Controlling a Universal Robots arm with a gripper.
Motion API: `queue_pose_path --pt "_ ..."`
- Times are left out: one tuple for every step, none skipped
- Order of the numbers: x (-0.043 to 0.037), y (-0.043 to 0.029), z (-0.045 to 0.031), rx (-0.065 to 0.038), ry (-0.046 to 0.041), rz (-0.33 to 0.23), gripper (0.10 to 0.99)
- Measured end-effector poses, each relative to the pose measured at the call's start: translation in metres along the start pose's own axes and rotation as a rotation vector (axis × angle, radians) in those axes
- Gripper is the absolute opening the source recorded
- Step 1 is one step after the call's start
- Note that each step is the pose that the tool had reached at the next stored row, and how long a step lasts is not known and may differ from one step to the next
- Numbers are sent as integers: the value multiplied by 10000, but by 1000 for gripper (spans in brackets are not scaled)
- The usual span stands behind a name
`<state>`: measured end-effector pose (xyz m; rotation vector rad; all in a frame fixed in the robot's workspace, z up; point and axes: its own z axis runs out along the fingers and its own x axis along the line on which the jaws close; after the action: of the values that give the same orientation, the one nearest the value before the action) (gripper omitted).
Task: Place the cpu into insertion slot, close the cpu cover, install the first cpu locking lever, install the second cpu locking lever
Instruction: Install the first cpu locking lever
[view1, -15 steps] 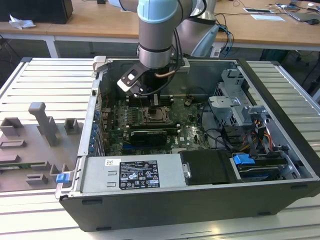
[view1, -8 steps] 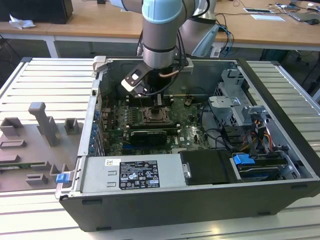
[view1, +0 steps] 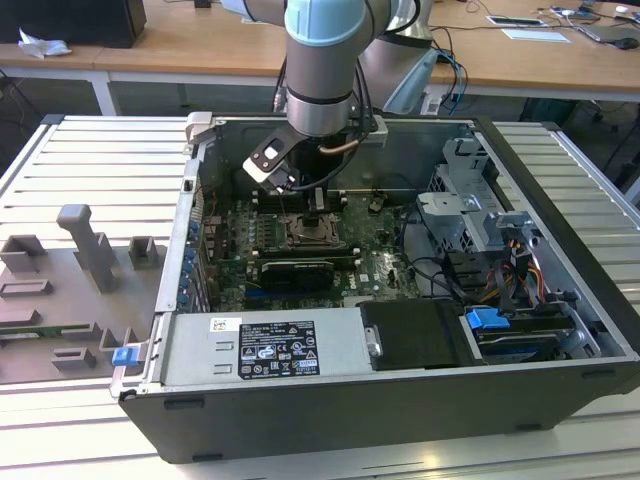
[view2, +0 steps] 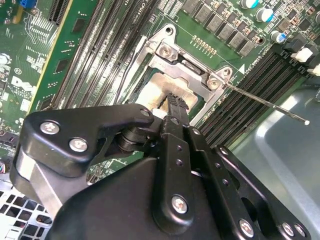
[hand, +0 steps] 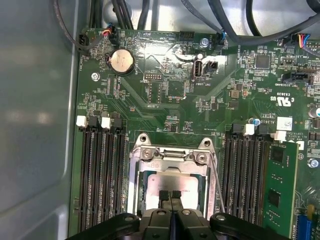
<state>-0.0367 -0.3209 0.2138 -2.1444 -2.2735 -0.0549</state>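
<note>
Cpu (hand: 186, 181) sits in the slot (view1: 318, 232), mid-way along the board (hand: 165, 100), inside the open case (view1: 330, 440) on the table (view1: 90, 170). Cover (hand: 170, 156) lies down around it, pale chip top showing through the window. End effector (hand: 170, 195) is clenched, fingertips together, gripping nothing, poised right at the chip; contact, I cannot tell. One thin lever (view2: 265, 102) juts free across the memory slots (view2: 250, 80).

The cpu (hand: 170, 181) has a dull pale metal top; the cpu cover (hand: 175, 165) is shiny bare metal.
</note>
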Motion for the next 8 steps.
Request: queue_pose_path --pt "0 0 -3 0 0 -1 106" --pt "0 0 -3 -1 2 -1 106" --pt "0 0 -6 1 -1 -1 106" --pt "0 0 -15 1 -1 0 106" --pt "1 1 -24 -1 3 0 106" --pt "1 0 -28 0 1 0 106" --pt "1 0 -29 0 1 0 106" --pt "1 0 -30 -1 2 0 106"
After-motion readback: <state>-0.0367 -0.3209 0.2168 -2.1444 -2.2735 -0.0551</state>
